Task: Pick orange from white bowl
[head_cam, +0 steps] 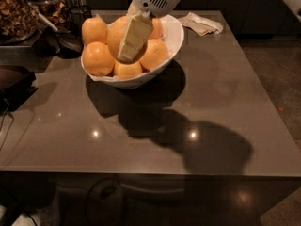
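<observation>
Okay, handling: orange (114, 36) was likely firm, fairly heavy, with a waxy, slick peel; round, so it could roll out of a grip.
Hold: best across its widest middle, from above.
Look: large, pale yellow-orange.
Place: at the gripper, above the other fruit in white bowl (176, 36) on counter (211, 102).
Gripper (132, 40): sat low over the orange, partly covering it; open or closed, could not tell.

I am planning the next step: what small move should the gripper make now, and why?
Probably a slow, straight lift, if it has a grip, which I can't tell: the gripper sits low over the large pale orange above other oranges in the glossy white bowl.
</observation>
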Robot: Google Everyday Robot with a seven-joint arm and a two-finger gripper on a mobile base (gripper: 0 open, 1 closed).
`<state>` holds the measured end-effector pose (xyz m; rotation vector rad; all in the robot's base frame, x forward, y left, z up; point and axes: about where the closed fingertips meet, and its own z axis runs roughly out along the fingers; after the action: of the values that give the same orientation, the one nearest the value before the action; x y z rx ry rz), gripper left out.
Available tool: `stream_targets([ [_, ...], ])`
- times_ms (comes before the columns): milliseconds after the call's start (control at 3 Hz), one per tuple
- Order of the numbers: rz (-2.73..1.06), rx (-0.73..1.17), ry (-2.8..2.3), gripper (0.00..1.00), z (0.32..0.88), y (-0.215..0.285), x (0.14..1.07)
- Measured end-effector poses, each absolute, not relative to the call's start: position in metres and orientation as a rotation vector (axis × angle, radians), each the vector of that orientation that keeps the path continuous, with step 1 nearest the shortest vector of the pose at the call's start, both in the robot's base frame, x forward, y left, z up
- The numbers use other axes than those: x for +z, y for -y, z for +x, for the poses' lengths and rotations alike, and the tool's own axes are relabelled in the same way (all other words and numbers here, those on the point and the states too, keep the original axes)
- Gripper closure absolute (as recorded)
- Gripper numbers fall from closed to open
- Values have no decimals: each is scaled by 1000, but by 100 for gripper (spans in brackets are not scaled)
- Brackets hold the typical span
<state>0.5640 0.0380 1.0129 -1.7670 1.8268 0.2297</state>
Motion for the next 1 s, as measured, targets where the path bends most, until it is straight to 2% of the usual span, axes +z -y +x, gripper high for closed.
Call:
stream_targets([
  [1000, -1567, 201, -1955, 100, 505, -41, 1017],
])
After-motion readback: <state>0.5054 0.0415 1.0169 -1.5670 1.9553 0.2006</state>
